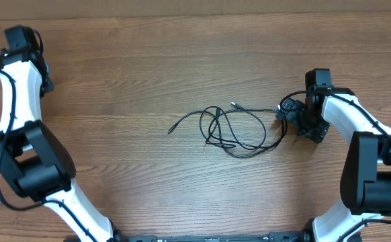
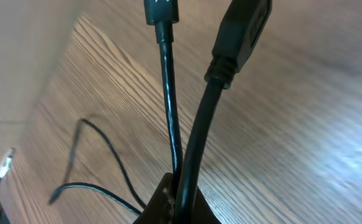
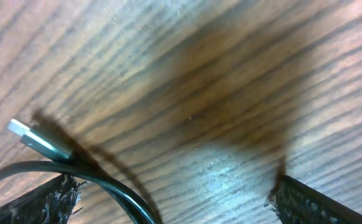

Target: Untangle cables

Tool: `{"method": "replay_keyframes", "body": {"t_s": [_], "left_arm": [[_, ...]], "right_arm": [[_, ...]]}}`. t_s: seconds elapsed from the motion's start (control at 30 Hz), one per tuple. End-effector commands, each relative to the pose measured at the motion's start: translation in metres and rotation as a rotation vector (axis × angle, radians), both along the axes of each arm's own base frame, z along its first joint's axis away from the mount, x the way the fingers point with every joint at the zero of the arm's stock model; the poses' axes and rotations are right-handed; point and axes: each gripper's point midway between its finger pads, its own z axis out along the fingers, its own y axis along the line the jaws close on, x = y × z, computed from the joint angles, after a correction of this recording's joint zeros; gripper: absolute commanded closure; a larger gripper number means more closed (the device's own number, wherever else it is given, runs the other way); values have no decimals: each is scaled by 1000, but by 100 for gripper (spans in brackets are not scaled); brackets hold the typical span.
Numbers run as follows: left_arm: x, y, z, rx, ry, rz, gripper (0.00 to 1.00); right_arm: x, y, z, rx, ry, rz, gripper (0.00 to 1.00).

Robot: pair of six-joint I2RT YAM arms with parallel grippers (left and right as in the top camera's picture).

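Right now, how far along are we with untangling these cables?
One cable is out: the rest lie in one crossed bunch mid-table. In hand: the right tool stands open over a silver-tipped plug at the bunch's right end, gripping nothing. The left tool is shut on a black cable, far from the bunch. Remaining: grasp and pull the cords apart.

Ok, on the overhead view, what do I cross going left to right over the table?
The left arm → cables, bunched in loose loops mid-table → right hand, open at the bunch's right end → right arm.
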Motion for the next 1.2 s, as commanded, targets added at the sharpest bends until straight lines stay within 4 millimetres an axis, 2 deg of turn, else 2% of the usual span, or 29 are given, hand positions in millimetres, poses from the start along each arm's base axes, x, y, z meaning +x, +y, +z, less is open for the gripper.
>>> {"method": "replay_keyframes", "body": {"t_s": [0.0,0.07,0.17,0.2,0.23,0.27,0.33,0.37,0.4,0.47,0.57,0.6,0.67,0.73,0.83,0.97,1.07,1.17], "left_arm": [[-4,14,-34,-33,37,50,96],[-6,17,-58,-63,67,61,96],[-4,19,-68,-65,74,63,96],[-4,19,-67,-64,71,62,85],[-4,19,-67,-64,70,62,66],[-4,19,-67,-64,71,62,59],[-3,19,-67,-64,76,52,52],[-2,18,-65,-66,84,28,34],[2,15,-62,-82,77,1,26],[12,8,-50,-124,26,-22,19],[38,-11,-12,-230,-124,-86,12],[50,-23,7,-288,-197,-125,9],[61,-44,33,-374,-271,-227,2],[69,-62,51,-440,-322,-330,0],[71,-85,64,-544,-375,-392,0],[54,-104,55,-658,-332,-300,0],[36,-132,46,-734,-235,-259,0],[26,-158,43,-777,-166,-279,0]], "right_arm": [[-8,7,-13,44,14,-1,0],[-8,7,-13,44,11,-1,0],[-7,7,-13,43,9,-1,0],[-7,7,-13,43,10,-1,0],[-7,7,-13,43,10,-1,0],[-7,7,-13,43,10,-1,0],[-7,7,-13,43,10,-1,0],[-8,7,-13,43,10,-1,0],[-8,7,-13,43,11,-1,0],[-8,7,-13,43,11,-1,0],[-8,7,-13,43,11,-1,0],[-8,7,-13,43,11,-1,0],[-8,7,-13,43,11,-1,0],[-8,7,-13,43,11,-1,0],[-8,7,-13,43,10,-1,0],[-7,7,-13,44,6,-1,0],[-7,7,-13,44,6,-1,0],[-7,6,-13,43,7,-1,0]]}}
